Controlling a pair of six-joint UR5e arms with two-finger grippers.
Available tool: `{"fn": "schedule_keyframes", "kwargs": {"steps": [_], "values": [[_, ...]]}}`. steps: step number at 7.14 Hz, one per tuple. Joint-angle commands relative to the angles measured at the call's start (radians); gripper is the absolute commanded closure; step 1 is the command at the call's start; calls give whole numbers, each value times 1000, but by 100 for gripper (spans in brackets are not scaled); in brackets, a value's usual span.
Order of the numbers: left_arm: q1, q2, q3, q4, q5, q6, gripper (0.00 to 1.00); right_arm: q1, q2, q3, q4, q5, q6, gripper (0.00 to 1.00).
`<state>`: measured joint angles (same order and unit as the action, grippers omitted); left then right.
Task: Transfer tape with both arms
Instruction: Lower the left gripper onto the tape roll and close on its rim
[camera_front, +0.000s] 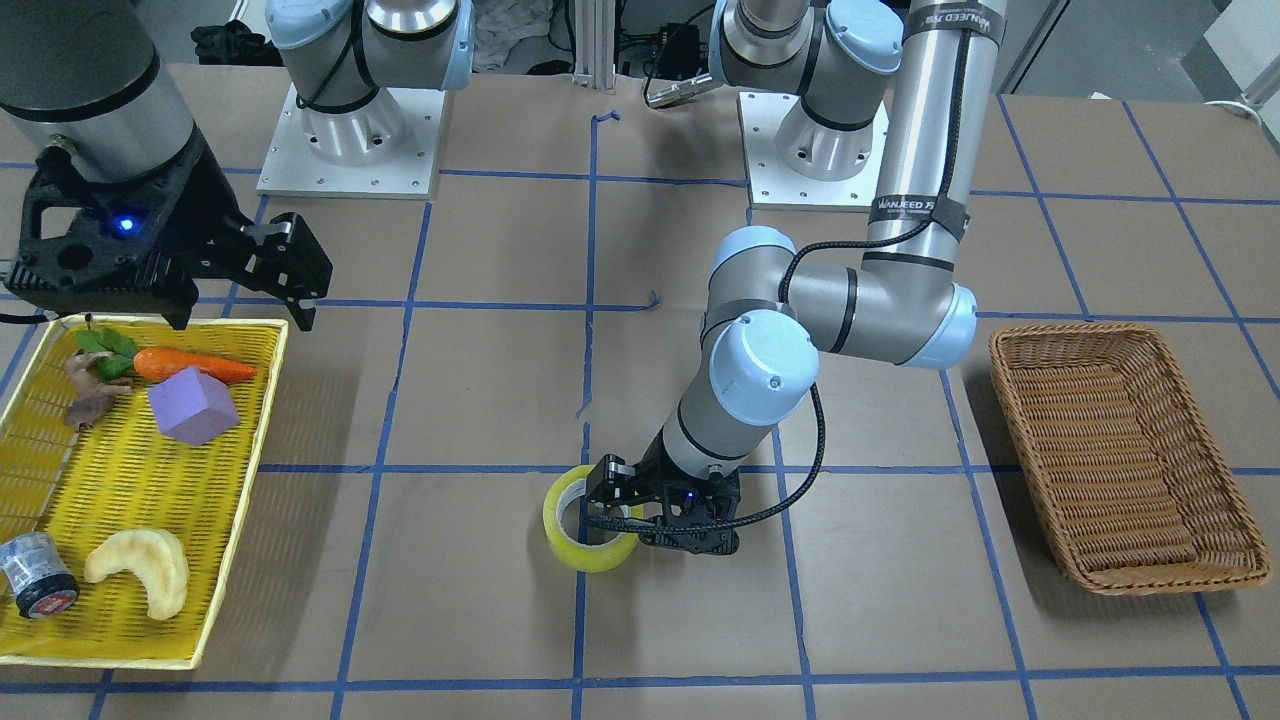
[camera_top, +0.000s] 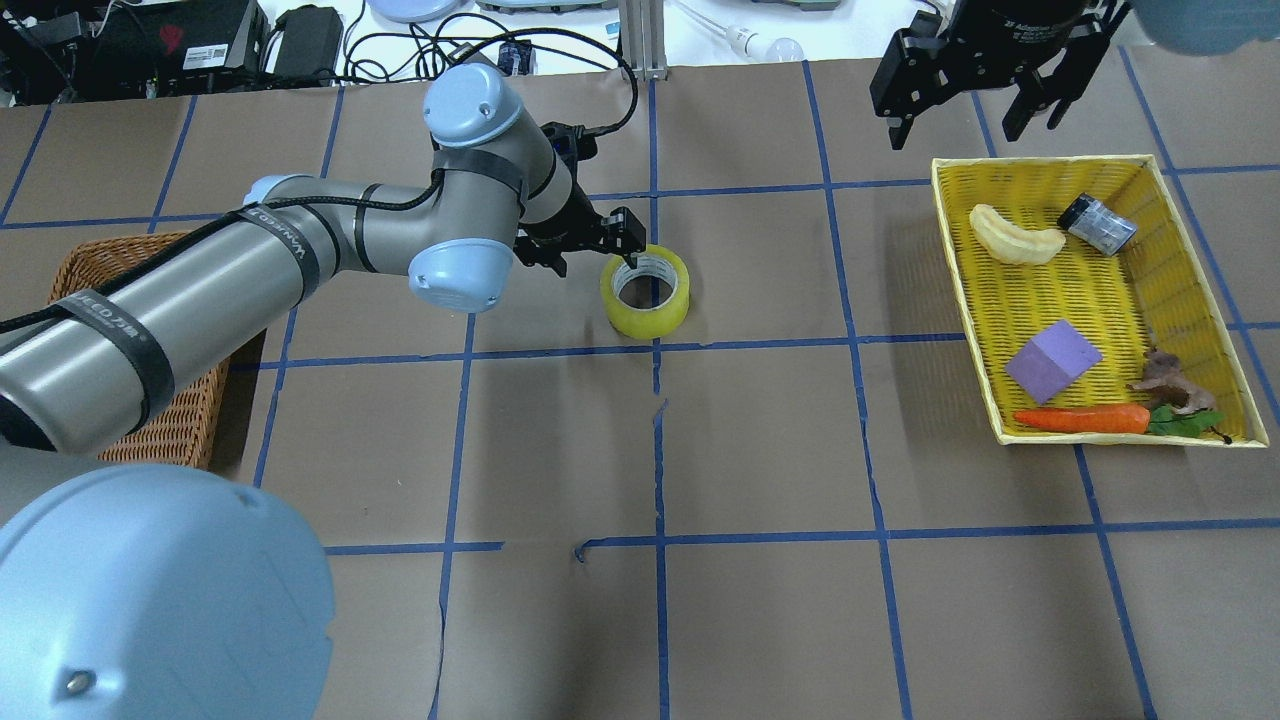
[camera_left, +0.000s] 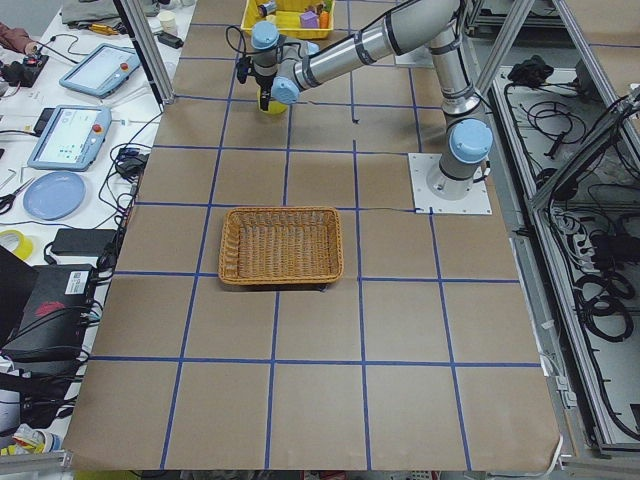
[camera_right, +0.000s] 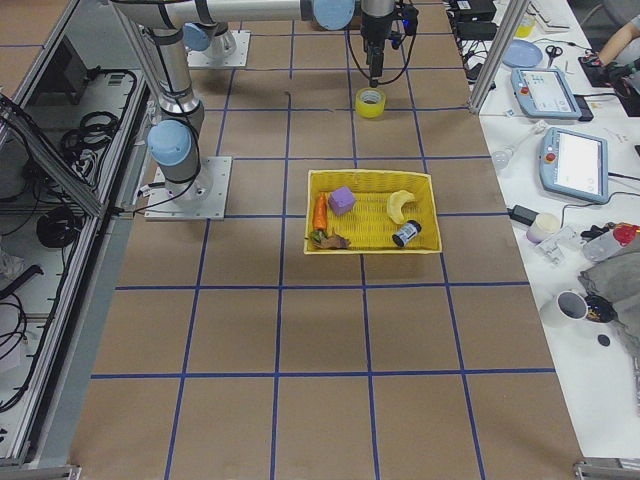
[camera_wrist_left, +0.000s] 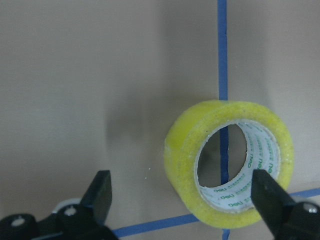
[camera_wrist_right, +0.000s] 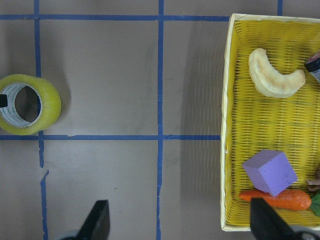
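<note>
Barely started on my end: the tape (camera_top: 648, 318) sits mid-bench (camera_top: 760, 430), my left tool (camera_wrist_left: 182, 195) is wide open just above it, my right tool (camera_wrist_right: 181, 222) hangs wide open by the yellow tray (camera_top: 967, 300), and the grab and handover are still to do.

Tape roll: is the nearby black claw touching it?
No. In the left wrist view the open left gripper has one finger overlapping the tape; the gripper is still above the roll.
</note>
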<state>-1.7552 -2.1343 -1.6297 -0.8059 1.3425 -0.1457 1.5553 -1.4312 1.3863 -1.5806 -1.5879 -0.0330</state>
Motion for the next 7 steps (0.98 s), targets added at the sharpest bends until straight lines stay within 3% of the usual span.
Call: {"fn": "schedule_keyframes", "kwargs": {"steps": [1,2,4,5,7], "values": [[-9,-47,-1,31,-3,0,14,0,0,0,1,-1,-1,0],[-10,-53,-1,31,-3,0,15,0,0,0,1,-1,-1,0],[-10,-46,1,22,-3,0,95,0,0,0,1,-1,-2,0],[-10,-36,8,19,-2,0,100,0,0,0,1,-1,-2,0],[-7,-12,19,1,-51,-52,100,0,0,0,-1,-1,-2,0]]}}
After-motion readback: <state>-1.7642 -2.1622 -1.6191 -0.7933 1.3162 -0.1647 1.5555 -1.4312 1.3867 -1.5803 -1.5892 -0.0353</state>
